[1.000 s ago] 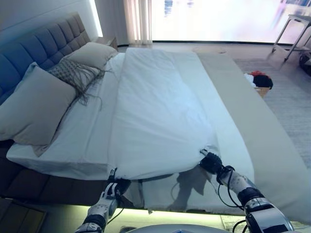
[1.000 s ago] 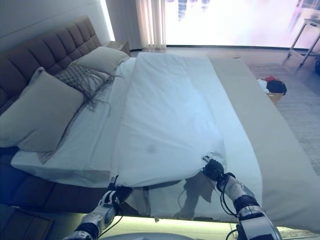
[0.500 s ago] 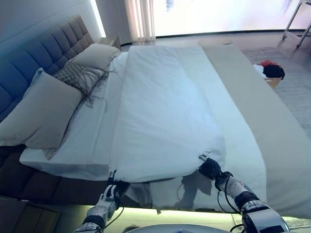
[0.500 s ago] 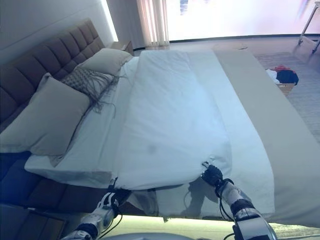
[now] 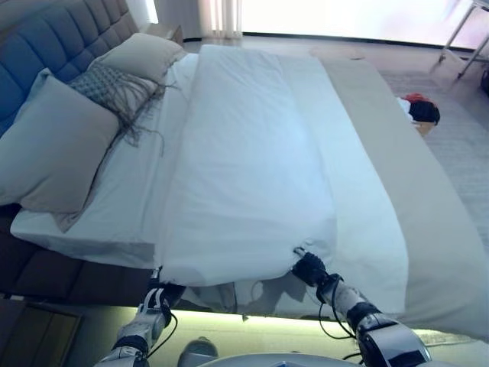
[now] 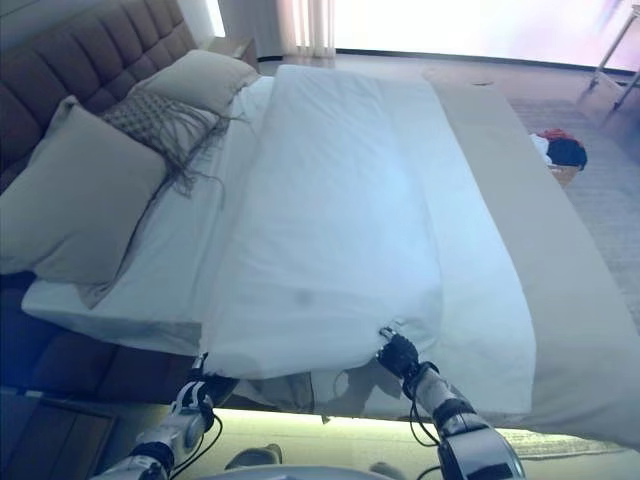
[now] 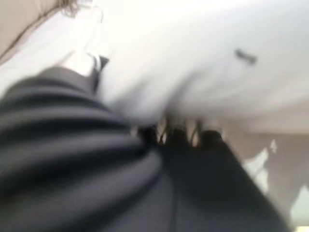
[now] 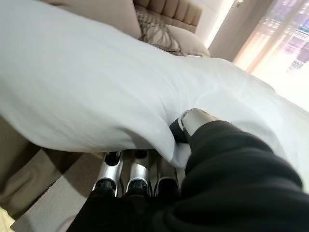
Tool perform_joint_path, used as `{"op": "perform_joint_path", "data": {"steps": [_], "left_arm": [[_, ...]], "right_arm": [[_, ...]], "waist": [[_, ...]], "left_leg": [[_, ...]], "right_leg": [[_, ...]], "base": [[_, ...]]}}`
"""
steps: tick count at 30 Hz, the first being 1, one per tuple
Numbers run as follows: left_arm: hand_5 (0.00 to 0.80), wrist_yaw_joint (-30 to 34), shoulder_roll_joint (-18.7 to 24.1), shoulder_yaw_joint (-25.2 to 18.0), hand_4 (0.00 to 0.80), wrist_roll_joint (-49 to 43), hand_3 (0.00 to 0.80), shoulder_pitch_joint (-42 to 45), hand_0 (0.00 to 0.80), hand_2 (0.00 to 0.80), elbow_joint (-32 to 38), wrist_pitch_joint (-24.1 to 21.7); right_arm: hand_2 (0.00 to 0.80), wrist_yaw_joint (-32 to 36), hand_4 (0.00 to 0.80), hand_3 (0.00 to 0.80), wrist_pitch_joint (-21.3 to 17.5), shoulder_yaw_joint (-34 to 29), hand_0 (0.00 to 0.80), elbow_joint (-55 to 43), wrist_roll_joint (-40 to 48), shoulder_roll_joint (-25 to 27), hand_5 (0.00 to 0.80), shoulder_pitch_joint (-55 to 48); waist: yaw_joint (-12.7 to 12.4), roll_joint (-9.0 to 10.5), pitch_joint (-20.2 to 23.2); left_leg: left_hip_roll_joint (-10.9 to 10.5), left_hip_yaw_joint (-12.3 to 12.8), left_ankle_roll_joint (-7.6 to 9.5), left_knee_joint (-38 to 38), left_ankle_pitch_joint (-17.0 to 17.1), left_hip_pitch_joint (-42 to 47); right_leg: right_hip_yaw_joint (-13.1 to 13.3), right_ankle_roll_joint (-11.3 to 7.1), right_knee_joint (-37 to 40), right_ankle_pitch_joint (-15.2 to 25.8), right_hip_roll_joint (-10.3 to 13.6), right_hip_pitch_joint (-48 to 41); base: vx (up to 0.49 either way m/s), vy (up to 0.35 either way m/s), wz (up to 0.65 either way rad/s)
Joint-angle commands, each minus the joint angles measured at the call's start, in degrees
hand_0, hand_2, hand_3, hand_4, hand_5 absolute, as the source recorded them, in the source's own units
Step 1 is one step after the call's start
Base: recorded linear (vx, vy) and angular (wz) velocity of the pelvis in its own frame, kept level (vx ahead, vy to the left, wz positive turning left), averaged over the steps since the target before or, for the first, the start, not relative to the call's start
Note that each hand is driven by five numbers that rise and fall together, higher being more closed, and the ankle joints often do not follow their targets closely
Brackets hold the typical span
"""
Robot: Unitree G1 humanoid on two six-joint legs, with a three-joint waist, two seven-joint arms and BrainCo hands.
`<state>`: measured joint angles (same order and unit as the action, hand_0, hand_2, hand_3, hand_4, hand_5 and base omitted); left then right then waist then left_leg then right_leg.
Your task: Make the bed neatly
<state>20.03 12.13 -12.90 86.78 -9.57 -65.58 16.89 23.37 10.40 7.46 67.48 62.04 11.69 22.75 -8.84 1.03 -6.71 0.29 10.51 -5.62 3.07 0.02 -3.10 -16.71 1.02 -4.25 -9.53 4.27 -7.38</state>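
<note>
Both hands' fingers (image 8: 135,176) clasp the duvet's (image 5: 244,176) near edge.

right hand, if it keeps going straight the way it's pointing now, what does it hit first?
The white duvet it already grips: the right hand is curled on its near edge, pointing up the bed. Beyond that the line runs along the duvet's top, free as far as shown; depth is unclear.

I am holding both arms low at the near edge, left hand (image 5: 155,297) and right hand (image 5: 309,269) each pinching cloth.
</note>
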Motion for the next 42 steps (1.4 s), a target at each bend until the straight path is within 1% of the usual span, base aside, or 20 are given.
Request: {"op": "perform_joint_path", "data": {"steps": [1,3,4,8,9,10,12,15,17,19,21,23,25,29,34,37,38,39,40,42], "left_arm": [[0.8,-0.38,9.83,-9.44,0.8,6.34,0.8,0.87,0.8,0.8,0.77,-7.8],[0.8,-1.87,10.05,-8.57,0.8,7.71,0.8,0.44,0.8,0.8,1.8,-8.91],[0.8,-2.36,10.54,-8.48,0.8,8.0,0.8,0.08,0.8,0.8,1.93,-9.13],[0.8,-2.28,10.85,-8.27,0.8,7.1,0.8,-1.37,0.8,0.8,1.73,-9.98],[0.8,-2.38,10.84,-8.2,0.8,7.04,0.8,-1.57,0.8,0.8,1.73,-10.07],[0.8,-2.42,10.6,-8.03,0.8,6.91,0.8,-1.79,0.8,0.8,1.71,-10.35],[0.8,-2.56,10.02,-7.48,0.8,6.46,0.8,-2.41,0.8,0.8,1.73,-10.71],[0.8,-1.4,8.33,-6.01,0.8,6.25,0.8,-3.06,0.8,0.8,1.79,-11.39],[0.8,-0.81,7.22,-5.17,0.8,6.52,0.8,-3.27,0.8,0.8,1.78,-11.4],[0.8,-0.56,6.18,-4.36,0.8,7.21,0.8,-3.64,0.8,0.8,1.23,-11.58],[0.8,-0.5,5.63,-4.07,0.8,7.59,0.8,-4.04,0.8,0.8,0.47,-11.48],[0.8,-0.16,5.64,-3.8,0.8,8.76,0.8,-4.64,0.8,0.8,-1.0,-11.31],[0.8,-0.31,6.02,-3.69,0.8,9.37,0.8,-4.75,0.8,0.8,-2.08,-10.69],[0.8,-0.77,6.77,-3.13,0.8,9.81,0.8,-4.67,0.8,0.8,-3.23,-9.56],[0.8,-0.58,7.44,-2.67,0.8,8.58,0.8,-5.03,0.8,0.8,-4.55,-7.48],[0.8,-0.2,7.61,-2.46,0.8,6.98,0.8,-4.75,0.8,0.8,-4.99,-5.72],[0.8,-0.13,7.86,-2.4,0.8,6.78,0.8,-4.43,0.8,0.8,-4.89,-5.44],[0.8,0.37,8.55,-2.84,0.8,6.49,0.8,-4.16,0.8,0.8,-5.24,-4.79],[0.8,1.1,9.45,-3.27,0.8,5.79,0.8,-4.1,0.8,0.8,-6.0,-4.14],[0.8,2.19,10.32,-3.29,0.8,4.93,0.8,-4.05,0.8,0.8,-6.71,-3.93]], "right_arm": [[0.8,0.55,0.8,0.8,-3.07,-4.53,0.8,1.39,2.03,6.87,0.8,1.06],[0.8,0.02,0.8,0.8,-2.72,-3.42,0.8,1.2,1.64,6.53,0.8,1.23],[0.8,-0.49,0.8,0.8,-2.59,-2.71,0.8,1.3,1.49,6.2,0.8,1.79],[0.8,-1.33,0.8,0.8,-2.84,-2.41,0.8,1.84,0.93,5.76,0.8,2.1],[0.8,-1.31,0.8,0.8,-3.0,-2.47,0.8,1.84,0.85,5.75,0.8,1.8],[0.8,-1.23,0.8,0.8,-3.32,-2.53,0.8,1.92,0.72,5.77,0.8,1.21],[0.8,-1.69,0.8,0.8,-3.59,-3.05,0.8,1.95,0.55,6.18,0.8,0.38],[0.8,-3.22,0.8,0.8,-3.62,-3.92,0.8,1.77,0.63,7.22,0.8,-0.16],[0.8,-4.44,0.8,0.8,-3.15,-4.34,0.8,1.78,0.37,8.04,0.8,-0.12],[0.8,-5.34,0.8,0.8,-2.43,-4.67,0.8,1.9,-0.47,9.02,0.8,-0.03],[0.8,-6.11,0.8,0.8,-1.64,-5.1,0.8,2.28,-1.22,10.09,0.8,0.15],[0.8,-6.0,0.8,0.8,-0.37,-5.63,0.8,3.25,-3.08,11.29,0.8,0.28],[0.8,-5.45,0.8,0.8,0.21,-6.14,0.8,4.33,-4.32,11.66,0.8,-0.52],[0.8,-5.27,0.8,0.8,0.85,-6.46,0.8,5.82,-4.67,11.42,0.8,-1.97],[0.8,-5.94,0.8,0.8,-0.02,-6.69,0.8,5.52,-3.53,10.02,0.8,-2.7],[0.8,-6.42,0.8,0.8,-1.22,-6.96,0.8,4.92,-3.34,9.41,0.8,-3.08],[0.8,-6.74,0.8,0.8,-1.4,-6.77,0.8,4.5,-3.47,8.95,0.8,-3.1],[0.8,-6.72,0.8,0.8,-1.58,-6.54,0.8,4.18,-3.5,8.36,0.8,-3.29],[0.8,-6.07,0.8,0.8,-1.82,-6.21,0.8,4.17,-3.22,7.99,0.8,-3.76],[0.8,-4.05,0.8,0.8,-1.98,-5.28,0.8,4.23,-2.81,7.7,0.8,-4.98]], "waist": [[-1.92,-1.13,2.05],[-2.32,-1.28,1.67],[-2.55,-1.2,1.44],[-1.23,-0.18,0.48],[-0.81,-0.14,0.44],[-0.05,-0.23,0.48],[1.6,-0.91,0.86],[3.34,-2.93,0.98],[4.3,-4.32,1.03],[5.32,-5.74,1.08],[6.13,-7.01,1.06],[7.15,-8.56,1.1],[7.57,-9.01,1.18],[7.6,-8.41,1.3],[7.36,-7.12,1.2],[6.9,-6.44,0.99],[6.74,-6.32,0.91],[6.67,-6.3,0.72],[6.81,-6.24,0.61],[7.11,-6.35,0.51]], "left_leg": [[-4.86,1.29,1.65,-3.45,6.27,-5.55],[-5.07,-2.1,1.15,-3.99,7.37,-6.38],[-4.87,-3.7,1.11,-3.3,6.99,-6.54],[-1.49,-3.05,1.04,5.77,2.18,-5.86],[-0.59,-2.88,0.89,6.12,1.89,-5.2],[1.02,-2.69,0.58,5.91,1.76,-3.66],[5.57,-1.74,-0.91,4.36,3.43,-0.42],[12.82,-2.15,-4.39,1.28,9.88,1.75],[15.8,-2.78,-5.56,-0.74,12.15,2.97],[16.88,-2.59,-6.1,-2.24,12.64,4.6],[16.59,-2.09,-6.35,-3.06,11.57,6.09],[15.06,-1.65,-6.39,-3.48,8.38,7.92],[13.84,-0.77,-6.17,-2.84,6.26,8.35],[10.78,0.71,-4.85,-2.02,2.09,9.48],[7.54,2.29,-2.6,-0.67,-1.81,10.13],[4.06,2.42,-0.61,0.23,-4.52,10.16],[3.14,2.96,0.03,-0.26,-4.66,10.39],[2.5,3.77,0.94,-0.88,-4.51,10.6],[2.17,3.74,1.76,-1.08,-4.24,10.33],[1.89,3.05,3.15,-2.54,-2.77,9.72]], "right_leg": [[0.67,-4.65,4.08,1.95,-3.94,-7.06],[2.25,-4.16,4.87,2.69,-3.95,-6.78],[2.48,-3.93,5.04,3.02,-3.61,-6.28],[-0.23,-3.58,4.5,4.73,-0.67,-3.48],[-0.64,-3.59,4.23,4.85,-0.26,-3.05],[-1.36,-3.59,3.6,4.83,0.36,-2.34],[-2.84,-3.44,1.82,4.03,1.59,-0.91],[-4.04,-2.82,-2.61,1.25,3.17,0.5],[-4.21,-2.95,-5.31,0.08,4.96,1.71],[-4.26,-3.66,-7.3,-0.18,7.23,3.08],[-3.91,-4.79,-8.36,0.17,9.35,4.06],[-2.96,-6.77,-9.17,1.6,12.17,5.25],[-2.41,-8.32,-8.39,3.22,13.84,5.04],[-2.03,-11.26,-3.33,8.01,16.34,2.87],[-1.84,-13.59,3.01,14.83,19.73,1.63],[-2.31,-14.87,6.72,20.12,22.17,1.5],[-2.97,-14.91,6.31,20.96,22.46,2.24],[-3.48,-14.45,3.13,20.04,22.17,3.48],[-2.42,-13.62,-1.29,18.23,21.14,4.63],[0.22,-11.97,-13.75,13.42,16.71,7.5]], "base": [[-0.187,0.061,-0.24],[-0.194,0.066,-0.02],[-0.252,0.094,-0.12],[-0.234,0.117,-0.14],[-0.184,0.169,0.06],[-0.161,0.21,0.11],[-0.186,0.292,0.13],[-0.15,0.393,0.36],[-0.131,0.499,0.43],[-0.137,0.529,0.34],[-0.115,0.472,0.25],[-0.108,0.483,0.13],[-0.079,0.37,-0.09],[-0.084,0.248,0.01],[-0.121,0.207,-0.15],[-0.093,0.221,-0.13],[-0.111,0.283,-0.03],[-0.141,0.252,0.04],[-0.149,0.216,0.1],[-0.129,0.122,0.21]]}}
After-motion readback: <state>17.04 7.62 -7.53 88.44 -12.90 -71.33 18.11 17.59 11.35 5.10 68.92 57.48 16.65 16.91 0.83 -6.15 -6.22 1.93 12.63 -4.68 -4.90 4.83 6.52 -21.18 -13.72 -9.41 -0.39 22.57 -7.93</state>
